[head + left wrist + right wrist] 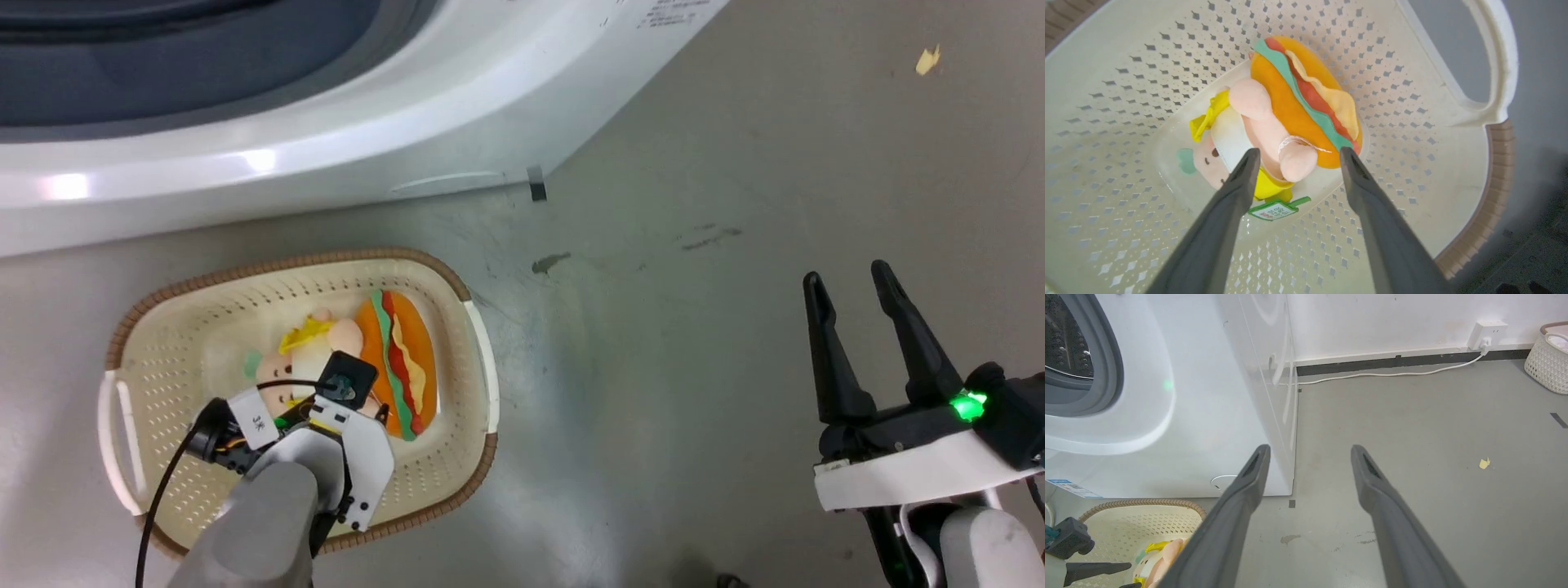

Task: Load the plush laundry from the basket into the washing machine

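A: Where do we locate the plush laundry (1290, 110)?

B: We find it on the bottom of the basket (1412, 102), just beyond the tips of the left gripper (1299, 153). The pink doll's limb lies between them.

A: Surface and room?

B: The basket stands on the grey floor (1412, 428) near the washing machine (1208, 416).

A: Gripper state?

B: We read the left fingers as spread wide and holding nothing; we cannot confirm contact with the plush. The right gripper (849, 282) hangs over the floor, fingers apart, empty.
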